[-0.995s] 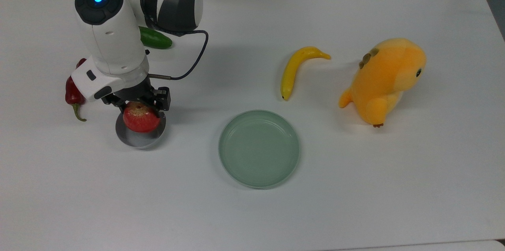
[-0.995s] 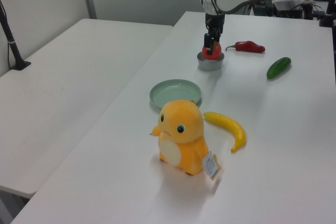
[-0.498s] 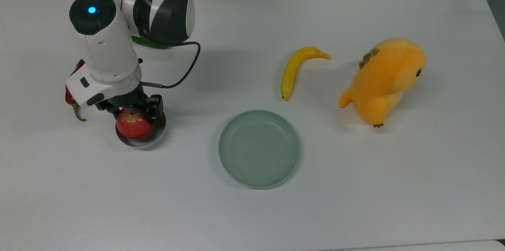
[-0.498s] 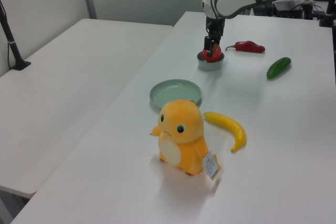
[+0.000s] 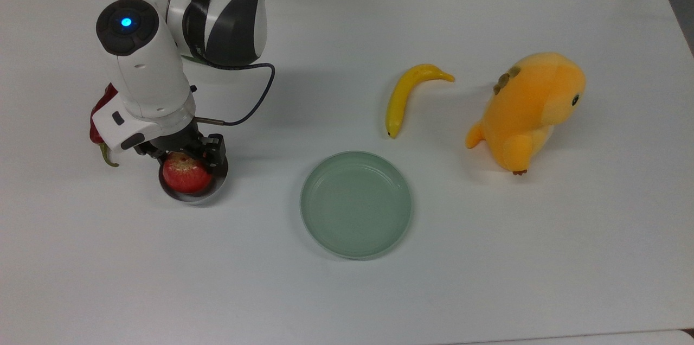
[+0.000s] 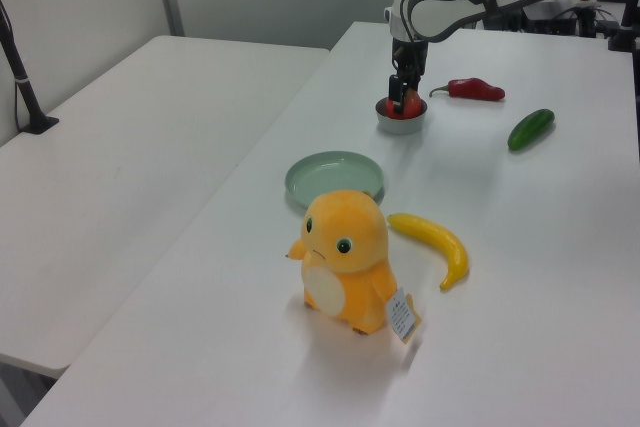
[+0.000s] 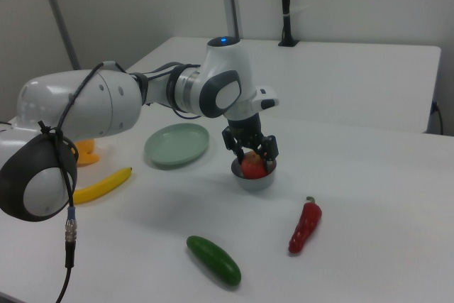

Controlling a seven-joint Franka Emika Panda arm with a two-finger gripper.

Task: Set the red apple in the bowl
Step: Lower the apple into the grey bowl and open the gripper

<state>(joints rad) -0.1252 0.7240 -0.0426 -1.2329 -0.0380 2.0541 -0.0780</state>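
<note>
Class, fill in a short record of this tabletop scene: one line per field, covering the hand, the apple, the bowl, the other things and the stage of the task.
hand: over the bowl, fingers on either side of the apple
apple: red, sitting inside the bowl
bowl: small, grey, on the white table
plate: pale green, nothing on it
other things: chili, cucumber, banana, orange plush toy
stage: apple in the bowl, hand not yet withdrawn
</note>
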